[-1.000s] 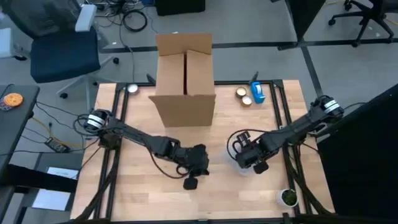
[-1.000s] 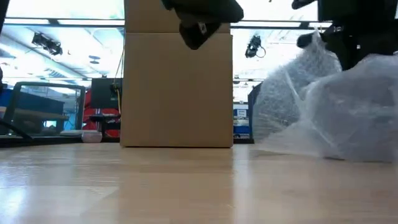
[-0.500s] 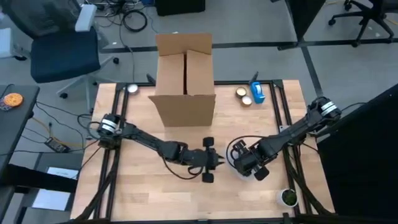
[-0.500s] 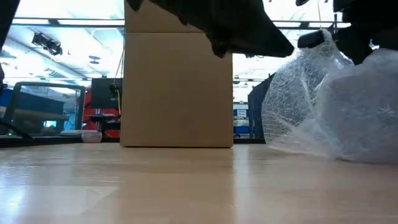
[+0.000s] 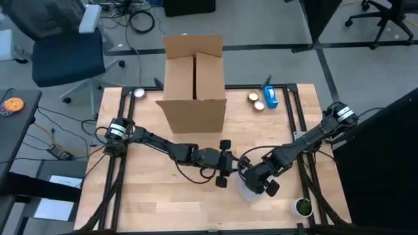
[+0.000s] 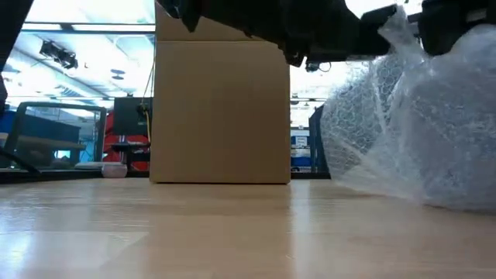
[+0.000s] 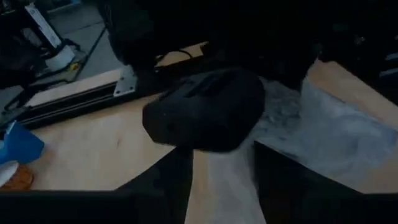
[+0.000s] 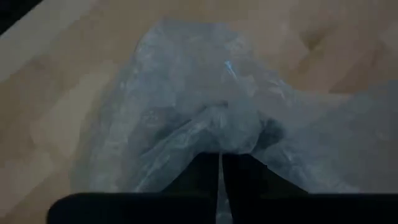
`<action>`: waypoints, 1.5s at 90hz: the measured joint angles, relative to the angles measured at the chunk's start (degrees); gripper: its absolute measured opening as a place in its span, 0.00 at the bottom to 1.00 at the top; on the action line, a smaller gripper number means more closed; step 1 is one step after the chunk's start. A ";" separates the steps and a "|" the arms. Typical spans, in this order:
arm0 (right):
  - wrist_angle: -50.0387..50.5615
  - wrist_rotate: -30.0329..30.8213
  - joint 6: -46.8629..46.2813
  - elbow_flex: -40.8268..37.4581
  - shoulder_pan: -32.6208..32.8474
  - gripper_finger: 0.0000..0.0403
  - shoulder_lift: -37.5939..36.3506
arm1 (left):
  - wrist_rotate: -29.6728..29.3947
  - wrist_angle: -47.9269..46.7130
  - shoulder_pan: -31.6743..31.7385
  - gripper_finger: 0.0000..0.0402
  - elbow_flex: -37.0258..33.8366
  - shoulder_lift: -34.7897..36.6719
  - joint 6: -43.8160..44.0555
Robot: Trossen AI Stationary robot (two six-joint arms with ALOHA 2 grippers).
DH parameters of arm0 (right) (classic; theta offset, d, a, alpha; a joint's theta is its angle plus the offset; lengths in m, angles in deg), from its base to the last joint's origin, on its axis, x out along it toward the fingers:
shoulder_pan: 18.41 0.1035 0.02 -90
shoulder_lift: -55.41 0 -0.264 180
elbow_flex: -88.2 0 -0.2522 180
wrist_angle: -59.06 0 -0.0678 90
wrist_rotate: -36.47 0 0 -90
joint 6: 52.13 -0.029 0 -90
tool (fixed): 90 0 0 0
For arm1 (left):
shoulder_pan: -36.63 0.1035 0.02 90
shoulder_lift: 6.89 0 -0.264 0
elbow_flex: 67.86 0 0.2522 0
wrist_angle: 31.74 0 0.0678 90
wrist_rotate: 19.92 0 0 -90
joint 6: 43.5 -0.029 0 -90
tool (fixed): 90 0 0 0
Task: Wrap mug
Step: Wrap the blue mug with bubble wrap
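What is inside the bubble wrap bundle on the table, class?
Only crumpled bubble wrap shows, with the right tool pinching a fold and the left tool close beside. Whatever sits inside, presumably the mug, is fully covered and cannot be seen.

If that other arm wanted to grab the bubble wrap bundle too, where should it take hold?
Probably the loose crumpled edge of the bubble wrap facing the left gripper, coming in level from that side. The right gripper already pinches a gathered fold on top, so the thin free flap beside it suits a two-finger pinch better than the bulky middle.
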 joint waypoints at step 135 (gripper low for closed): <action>3.13 7.01 2.13 0.04 1.95 0.00 -0.17 | -5.22 8.84 -1.05 0.06 0.04 -6.06 7.61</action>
